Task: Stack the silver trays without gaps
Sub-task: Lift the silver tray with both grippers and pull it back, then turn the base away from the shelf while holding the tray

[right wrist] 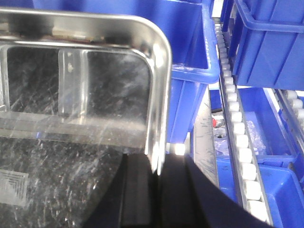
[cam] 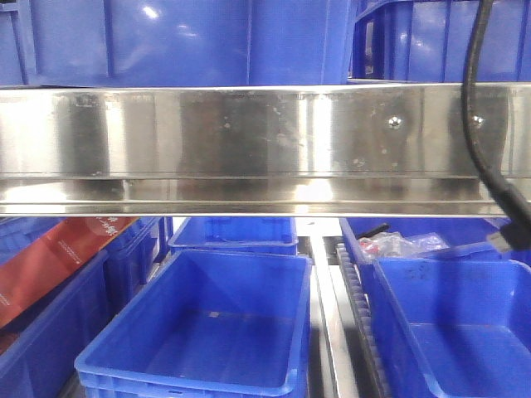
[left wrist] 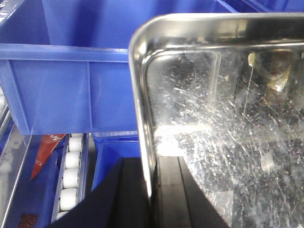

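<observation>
Left gripper (left wrist: 151, 165) is closed to a narrow gap on the left rim of a silver tray (left wrist: 213, 118), with one of its black fingers (left wrist: 126, 199) outside the rim and the other inside on the scratched floor. The tray's rounded corner stands against the wall of a deep blue bin (left wrist: 61, 85) behind it. Lower left lie a row of white rollers (left wrist: 71, 175) and a red packet (left wrist: 45, 147). From the right wrist, the right gripper (right wrist: 156, 165) is clamped the same way on the right rim of the silver tray (right wrist: 71, 95). Beside it a roller track (right wrist: 236, 118) runs between blue bins, with clear plastic bags (right wrist: 225, 142) low down next to the track. The front view shows a broad steel shelf rail (cam: 249, 133) across the frame, blue bins above and below it, a black cable (cam: 474, 124) hanging at right and a red carton (cam: 50, 257) at left.
</observation>
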You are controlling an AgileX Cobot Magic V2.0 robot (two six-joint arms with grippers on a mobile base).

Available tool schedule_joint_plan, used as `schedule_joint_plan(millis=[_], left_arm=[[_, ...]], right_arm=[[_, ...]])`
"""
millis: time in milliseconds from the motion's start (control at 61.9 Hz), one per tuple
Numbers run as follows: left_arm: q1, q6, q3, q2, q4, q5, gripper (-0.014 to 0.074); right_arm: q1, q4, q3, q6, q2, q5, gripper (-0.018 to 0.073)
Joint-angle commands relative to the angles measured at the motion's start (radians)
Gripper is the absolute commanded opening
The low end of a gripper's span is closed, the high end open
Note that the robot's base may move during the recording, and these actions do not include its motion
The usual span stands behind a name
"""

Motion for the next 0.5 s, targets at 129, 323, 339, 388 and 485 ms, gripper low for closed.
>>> schedule_joint_plan(millis=[129,323,339,388,485], left_arm=[[-0.014,0.018,-0.004,-0.016,-0.013,-0.06,-0.0017],[-0.014,0.018,-0.004,-0.016,-0.013,-0.06,-0.0017],[-0.014,0.018,-0.004,-0.016,-0.013,-0.06,-0.0017],[-0.014,0.018,-0.004,-0.016,-0.013,-0.06,-0.0017],[-0.014,0.018,-0.004,-0.016,-0.013,-0.06,-0.0017]], right_arm=[[0.006,-0.019,-0.001,-0.018,-0.003,-0.055,-0.0069],[0.006,-0.019,-0.001,-0.018,-0.003,-0.074,-0.0069],[0.006,-0.019,-0.001,-0.018,-0.003,-0.076,-0.0069],[0.006,-0.019,-0.001,-0.018,-0.003,-0.082,-0.0069],[0.006,-0.019,-0.001,-0.018,-0.003,-0.086,-0.0069]])
